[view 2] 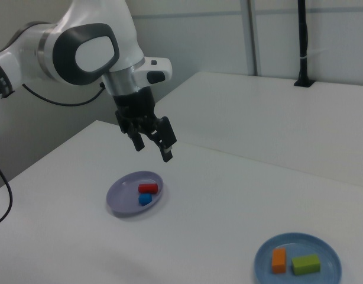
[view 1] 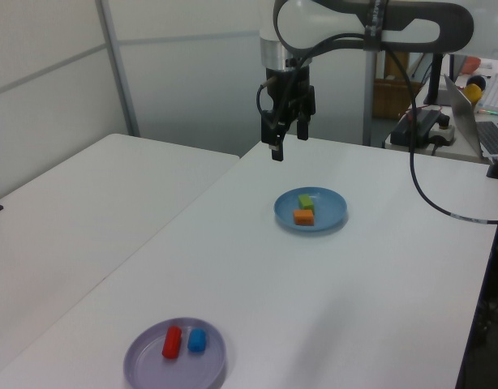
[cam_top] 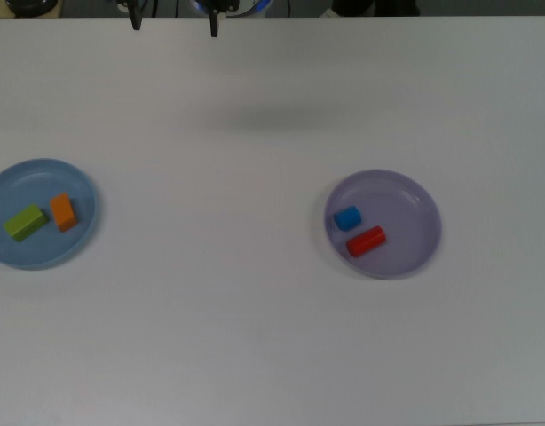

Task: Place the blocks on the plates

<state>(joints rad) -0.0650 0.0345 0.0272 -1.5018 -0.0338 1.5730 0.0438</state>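
The light blue plate (cam_top: 42, 253) at the top view's left holds a lime-green brick (cam_top: 25, 222) and an orange brick (cam_top: 64, 212). On the lavender plate (cam_top: 410, 217), right of centre, lie a blue cube (cam_top: 347, 217) and a red cylinder (cam_top: 366, 240). My gripper (cam_top: 175, 23) shows only its two fingertips at the top edge of the top view. In the left view the gripper (view 1: 288, 144) hangs high above the table, open and empty, nearer the camera than the blue plate (view 1: 330, 211). In the right view the gripper (view 2: 152, 151) hovers above the lavender plate (view 2: 119, 195).
A second white table (view 1: 79, 194) adjoins along the left view's left, with a seam between the two. A black cable (view 1: 419, 194) hangs from the arm over the left view's right side. Wall panels stand behind the tables.
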